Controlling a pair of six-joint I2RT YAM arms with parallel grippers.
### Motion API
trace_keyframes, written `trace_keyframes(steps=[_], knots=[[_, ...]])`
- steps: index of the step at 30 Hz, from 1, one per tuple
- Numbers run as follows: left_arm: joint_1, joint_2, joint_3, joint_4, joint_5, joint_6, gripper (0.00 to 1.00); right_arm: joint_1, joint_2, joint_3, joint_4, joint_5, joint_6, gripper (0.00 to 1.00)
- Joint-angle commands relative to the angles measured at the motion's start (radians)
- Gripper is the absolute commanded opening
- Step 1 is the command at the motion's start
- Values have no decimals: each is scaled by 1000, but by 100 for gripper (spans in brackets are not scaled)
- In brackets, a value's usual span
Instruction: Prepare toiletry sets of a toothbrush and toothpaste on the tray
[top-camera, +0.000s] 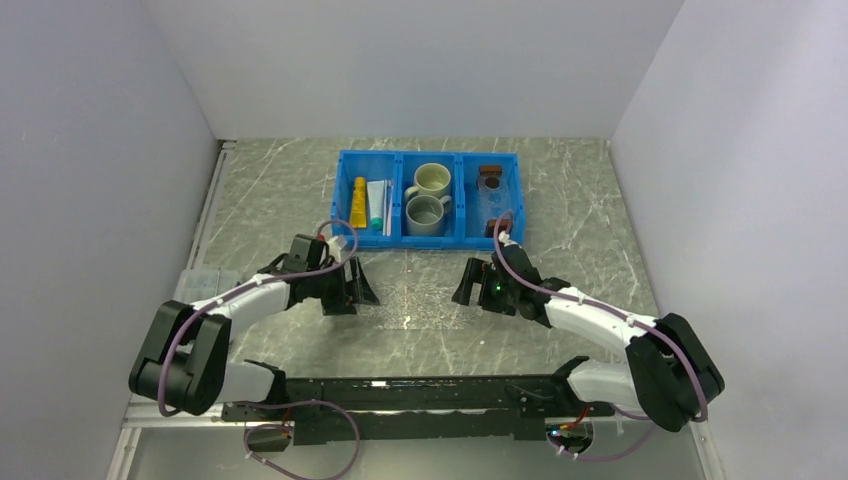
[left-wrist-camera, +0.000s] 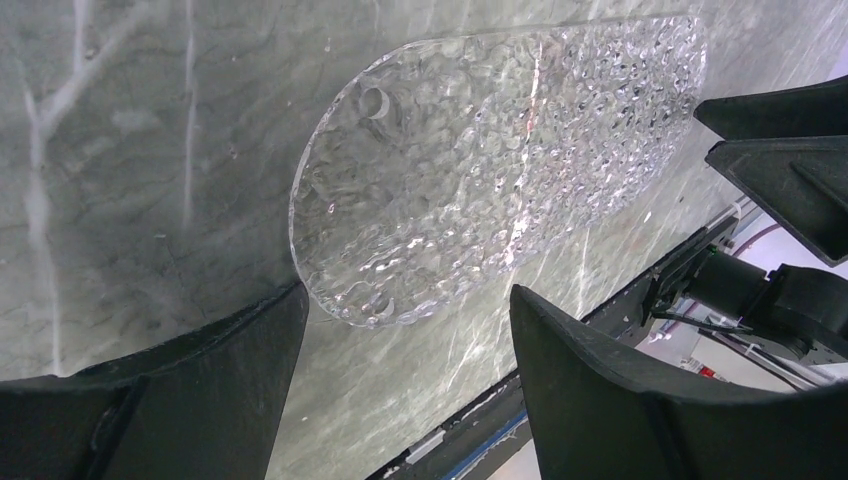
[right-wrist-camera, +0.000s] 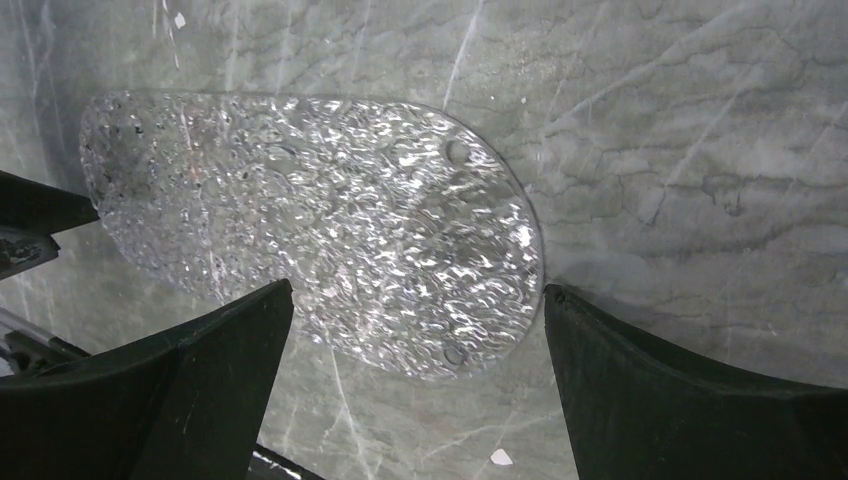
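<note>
Frankly, lettering on the yellow toothpaste seems too blurred to read.

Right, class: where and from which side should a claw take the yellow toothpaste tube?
Probably the yellow tube's middle, from straight above: it lies lengthwise in the blue bin's left compartment, whose walls block sideways approaches.

Tray ahead of the left gripper fingers: clear, glossy, plastic or glass, can't tell; face dimpled all over like hammered glass, edge smooth. Table under the fingertips: grey veined stone look, smooth, low sheen. Fingers themselves: matt black plastic, fine-grained.
</note>
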Motion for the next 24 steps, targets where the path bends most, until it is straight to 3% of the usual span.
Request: trace_keyframes(steps=[1, 24], knots=[[-24, 39, 31, 17, -49, 0, 81, 3, 23, -8, 54, -10, 19, 98], [-91, 98, 88, 11, -76, -3, 80, 0, 73, 39, 30, 31, 8, 98]])
